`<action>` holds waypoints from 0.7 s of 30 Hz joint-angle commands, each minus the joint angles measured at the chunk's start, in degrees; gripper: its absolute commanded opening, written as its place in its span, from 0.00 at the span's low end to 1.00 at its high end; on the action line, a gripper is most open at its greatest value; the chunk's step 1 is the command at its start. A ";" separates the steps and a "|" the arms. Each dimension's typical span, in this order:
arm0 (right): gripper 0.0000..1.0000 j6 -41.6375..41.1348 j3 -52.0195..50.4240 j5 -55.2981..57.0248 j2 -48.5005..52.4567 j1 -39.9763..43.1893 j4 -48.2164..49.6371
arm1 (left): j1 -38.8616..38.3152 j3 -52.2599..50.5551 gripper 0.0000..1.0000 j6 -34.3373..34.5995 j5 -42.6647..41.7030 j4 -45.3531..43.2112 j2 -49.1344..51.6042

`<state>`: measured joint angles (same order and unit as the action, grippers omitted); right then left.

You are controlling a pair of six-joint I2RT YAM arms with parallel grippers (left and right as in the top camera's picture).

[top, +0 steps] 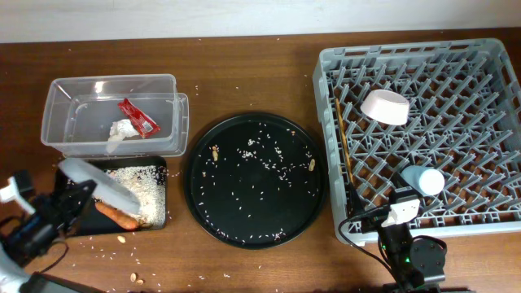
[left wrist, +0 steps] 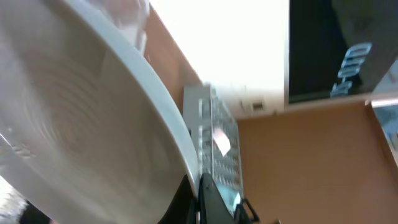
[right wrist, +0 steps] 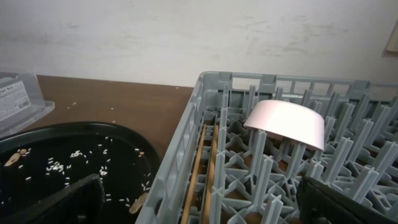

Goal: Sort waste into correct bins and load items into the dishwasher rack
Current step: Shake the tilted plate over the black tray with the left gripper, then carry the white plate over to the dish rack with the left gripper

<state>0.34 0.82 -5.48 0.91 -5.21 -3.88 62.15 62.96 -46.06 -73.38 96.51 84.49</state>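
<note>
- The left gripper [top: 79, 198] was seen at the near left corner of the table. It was pinched on the rim of the plate [top: 104, 187].
- The plate was held tilted over the black tray [top: 164, 195], with its long line going from far-left to near-right.
- In this tray some rice [top: 134, 175] was collected, and a carrot piece [top: 120, 216] lay just beside the low edge of the plate.
- Behind it, the red wrapper [top: 138, 117] and the tissue [top: 120, 133] were found inside the clear tub [top: 110, 81].
- In the middle, loose rice and a few peanuts [top: 214, 151] were scattered on the round tray [top: 192, 183].
- At the far right, the bowl [top: 385, 107], the cup [top: 423, 180] and the chopsticks [top: 343, 150] were placed in the rack [top: 326, 106]. Only the plate was outside it.
- The rack lay well apart from the plate, to its right, with the round tray between them.
- The right gripper [top: 391, 213] was kept at the near edge of the rack, with its fingers spread and nothing held. It was judged the nearer arm to the rack, so a long carry to the right was needed for the plate.
</note>
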 commanded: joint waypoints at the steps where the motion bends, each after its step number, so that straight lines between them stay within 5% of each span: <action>1: 0.98 0.31 -0.50 -0.31 -0.55 0.42 0.07 | 2.47 -0.92 0.00 -5.66 -3.37 0.26 -1.44; 10: 0.98 0.31 -0.50 -0.28 -0.55 0.42 0.07 | 1.22 -0.90 0.00 -6.32 -3.65 -0.85 -1.49; 14: 0.98 0.31 -0.50 -0.31 -0.55 0.42 0.07 | -8.72 -0.87 0.00 -3.15 -4.22 -7.76 -1.46; 21: 0.98 0.31 -0.50 -0.31 -0.55 0.42 0.07 | -37.99 -0.13 0.00 39.58 4.48 -47.69 -1.49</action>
<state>0.43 0.84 -5.45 0.91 -5.21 -3.84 36.07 62.02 -31.51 -72.86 60.36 84.27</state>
